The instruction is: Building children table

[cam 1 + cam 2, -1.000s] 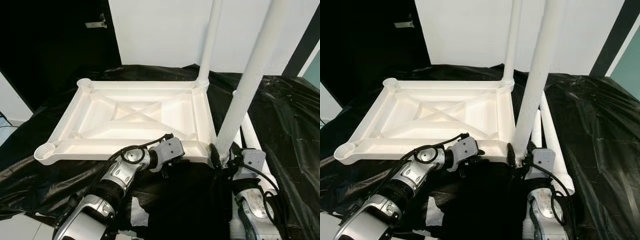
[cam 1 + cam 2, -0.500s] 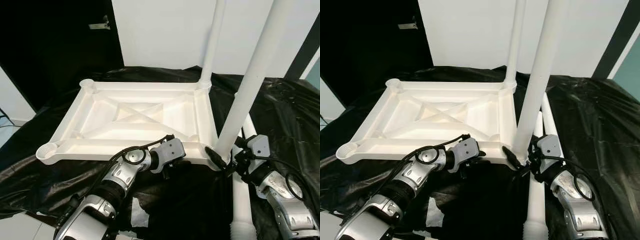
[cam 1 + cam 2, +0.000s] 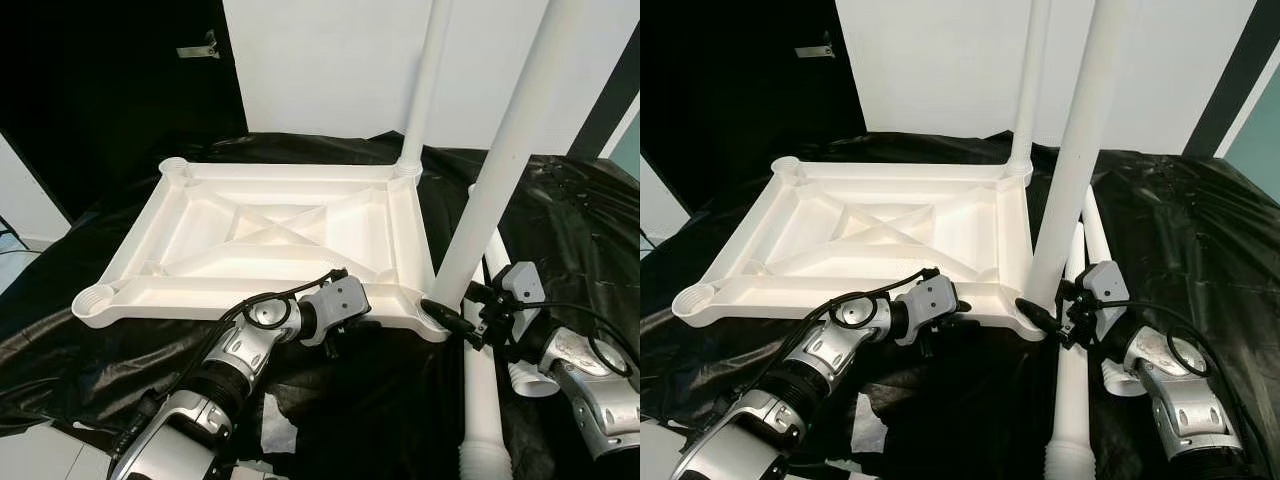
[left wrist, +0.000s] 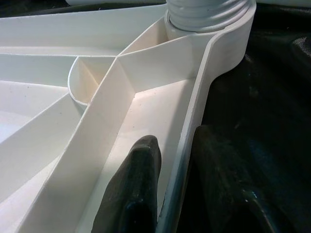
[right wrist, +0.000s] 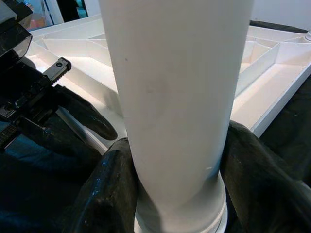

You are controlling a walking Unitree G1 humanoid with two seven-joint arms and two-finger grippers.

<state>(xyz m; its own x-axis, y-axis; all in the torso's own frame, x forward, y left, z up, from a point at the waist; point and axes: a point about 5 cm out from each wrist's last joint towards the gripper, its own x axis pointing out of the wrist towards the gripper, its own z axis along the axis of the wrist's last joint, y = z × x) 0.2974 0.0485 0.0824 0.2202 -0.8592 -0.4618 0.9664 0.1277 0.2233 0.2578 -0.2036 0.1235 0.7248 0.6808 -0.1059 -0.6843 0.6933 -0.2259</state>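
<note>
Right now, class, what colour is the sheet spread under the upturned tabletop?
Black and glossy sheet, clearest in the left eye view.

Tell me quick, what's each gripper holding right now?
Left gripper: shut on the tabletop rim.
Right gripper: shut on the near upright table leg.

Silver jointed left arm (image 3: 235,352), right arm (image 3: 590,385), looped black cables, grey wrist housings, glossy black fingers (image 4: 131,194)
</note>
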